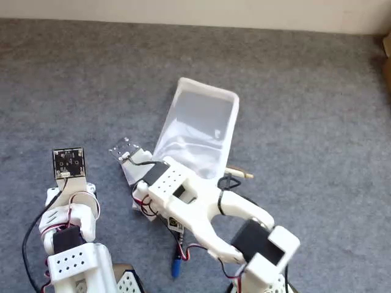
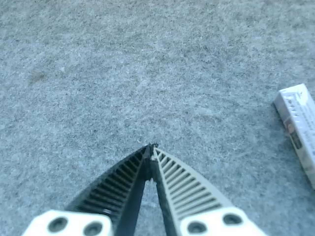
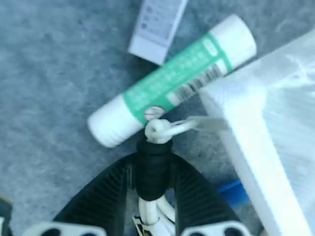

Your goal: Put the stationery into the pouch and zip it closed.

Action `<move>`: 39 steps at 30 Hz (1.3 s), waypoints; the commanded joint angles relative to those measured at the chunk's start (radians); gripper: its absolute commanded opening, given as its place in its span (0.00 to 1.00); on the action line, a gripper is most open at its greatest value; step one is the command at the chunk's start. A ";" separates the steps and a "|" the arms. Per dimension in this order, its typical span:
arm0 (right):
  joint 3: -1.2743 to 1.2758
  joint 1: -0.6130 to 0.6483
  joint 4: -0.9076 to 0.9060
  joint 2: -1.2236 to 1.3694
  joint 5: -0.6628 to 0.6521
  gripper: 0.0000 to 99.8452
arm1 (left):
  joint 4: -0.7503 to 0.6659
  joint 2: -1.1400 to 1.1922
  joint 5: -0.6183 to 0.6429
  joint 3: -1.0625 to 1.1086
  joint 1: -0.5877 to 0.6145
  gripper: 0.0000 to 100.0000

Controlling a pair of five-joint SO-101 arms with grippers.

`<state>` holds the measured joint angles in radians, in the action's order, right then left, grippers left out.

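The clear plastic pouch (image 1: pixel 197 125) lies flat on the grey carpet in the middle. My right gripper (image 3: pixel 153 147) is at the pouch's near left corner, shut on the black zipper pull (image 3: pixel 153 167) with its white cord. Just beyond its tips lies a green-and-white glue stick (image 3: pixel 172 81), touching the pouch edge (image 3: pixel 256 147), and past that a small white eraser box (image 3: pixel 157 24). My left gripper (image 2: pixel 151 147) is shut on nothing, low over bare carpet, left of the eraser box (image 2: pixel 298 130).
A blue pen (image 1: pixel 177 265) lies under the right arm (image 1: pixel 201 207) near the front. A pencil tip (image 1: pixel 241 174) sticks out beside the pouch's near edge. A pale wall edge runs along the back.
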<state>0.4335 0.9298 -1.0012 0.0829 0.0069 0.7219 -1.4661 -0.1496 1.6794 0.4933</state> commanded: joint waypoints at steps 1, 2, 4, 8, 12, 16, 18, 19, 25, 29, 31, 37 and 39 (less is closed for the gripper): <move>-0.045 -0.054 -0.036 -0.116 -0.002 0.01 | -0.023 -0.012 -0.005 0.018 0.005 0.01; -0.035 -0.068 -0.033 -0.128 -0.002 0.01 | -0.023 -0.012 -0.005 0.018 0.005 0.01; -0.005 -0.085 -0.030 -0.151 -0.023 0.01 | -0.023 -0.012 -0.005 0.018 0.005 0.01; 0.031 -0.084 -0.028 -0.213 -0.078 0.01 | -0.023 -0.012 -0.005 0.018 0.007 0.01; 0.087 -0.090 -0.028 -0.294 -0.083 0.01 | -0.023 -0.012 -0.005 0.012 0.007 0.01; 0.142 -0.110 -0.028 -0.389 -0.084 0.01 | -0.023 -0.012 -0.005 0.007 0.007 0.01; 0.163 -0.124 -0.028 -0.444 -0.084 0.01 | -0.023 -0.012 -0.003 0.004 0.007 0.01; 0.176 -0.130 -0.028 -0.472 -0.084 0.01 | -0.018 -0.012 -0.002 -0.005 0.007 0.01; 0.257 -0.139 -0.028 -0.628 -0.084 0.01 | -0.015 -0.012 0.000 -0.051 0.007 0.01; 0.288 -0.139 -0.028 -0.697 -0.084 0.01 | -0.015 -0.012 0.000 -0.067 -0.036 0.01; 0.300 -0.147 -0.028 -0.723 -0.084 0.01 | 0.008 -0.012 0.000 -0.081 -0.081 0.01; 0.348 -0.251 0.044 -0.779 -0.084 0.01 | 0.101 -0.012 0.000 -0.203 -0.205 0.01; 0.355 -0.283 0.051 -0.792 -0.086 0.01 | 0.117 -0.012 0.000 -0.239 -0.243 0.01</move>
<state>0.7956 0.7027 -0.9812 -0.6552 -0.0667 0.8155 -1.4645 -0.1496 1.5382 0.3153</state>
